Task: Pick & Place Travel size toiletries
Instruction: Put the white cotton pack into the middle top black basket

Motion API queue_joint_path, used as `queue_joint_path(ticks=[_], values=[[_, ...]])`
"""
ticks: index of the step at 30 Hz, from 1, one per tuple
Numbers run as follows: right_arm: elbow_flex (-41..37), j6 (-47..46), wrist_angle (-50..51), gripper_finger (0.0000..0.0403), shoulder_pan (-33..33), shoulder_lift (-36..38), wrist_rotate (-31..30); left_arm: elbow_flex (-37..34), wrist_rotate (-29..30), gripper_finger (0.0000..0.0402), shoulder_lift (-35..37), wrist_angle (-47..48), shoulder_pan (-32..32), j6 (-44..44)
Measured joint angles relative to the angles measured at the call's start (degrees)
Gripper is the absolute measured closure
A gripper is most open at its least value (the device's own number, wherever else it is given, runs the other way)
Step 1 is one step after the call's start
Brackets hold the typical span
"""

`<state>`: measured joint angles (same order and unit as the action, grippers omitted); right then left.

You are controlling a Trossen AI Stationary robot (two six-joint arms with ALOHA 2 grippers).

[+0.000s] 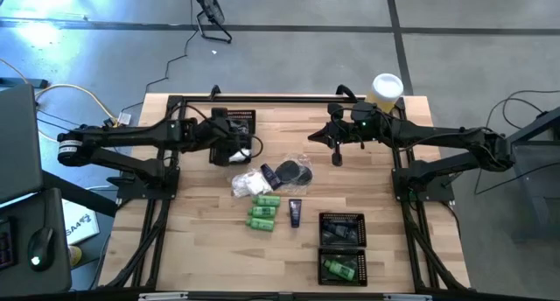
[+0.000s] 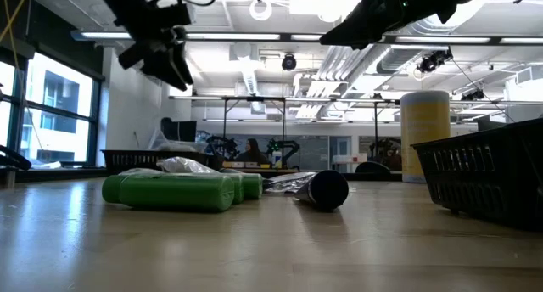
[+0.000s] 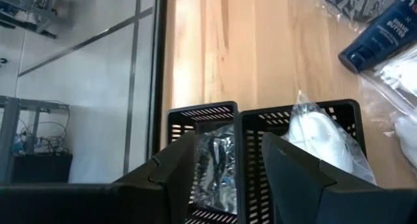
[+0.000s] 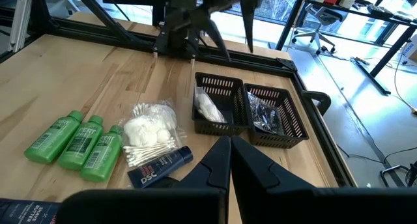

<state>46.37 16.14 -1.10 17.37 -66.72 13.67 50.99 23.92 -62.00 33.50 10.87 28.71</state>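
Three green bottles (image 1: 262,212), white crinkly packets (image 1: 248,183), a dark blue tube (image 1: 295,213) and round dark cases (image 1: 293,171) lie on the table's middle. My left gripper (image 3: 229,138) is open and empty above two black mesh trays (image 3: 296,120) at the far left. One tray holds a white packet (image 3: 319,136), the other a clear crinkly packet (image 3: 218,165). My right gripper (image 4: 229,140) is shut and empty, raised above the table (image 1: 336,150) on the far right. In the right wrist view the bottles (image 4: 75,142) and a packet (image 4: 148,134) lie ahead of it.
Two more black mesh trays (image 1: 341,244) stand at the near right, one with a green bottle (image 1: 339,268) inside. A tall yellow cylinder with a white lid (image 1: 387,89) stands at the far right corner. Bare wood lies at the near left (image 1: 201,248).
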Motion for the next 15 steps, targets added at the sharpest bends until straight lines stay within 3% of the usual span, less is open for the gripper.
queue_joint_path(ticks=[9, 15], values=[[0.0, 0.0, 0.0, 0.0398, 0.0, 0.0, 0.0, 1.9, -1.6, 0.0232, 0.0, 0.6, -1.3, -4.5], [0.0, -0.5, -1.0, 0.0398, 0.0, 0.0, 0.0, 1.9, -1.5, 0.0265, 0.0, -8.7, -6.1, -2.8]])
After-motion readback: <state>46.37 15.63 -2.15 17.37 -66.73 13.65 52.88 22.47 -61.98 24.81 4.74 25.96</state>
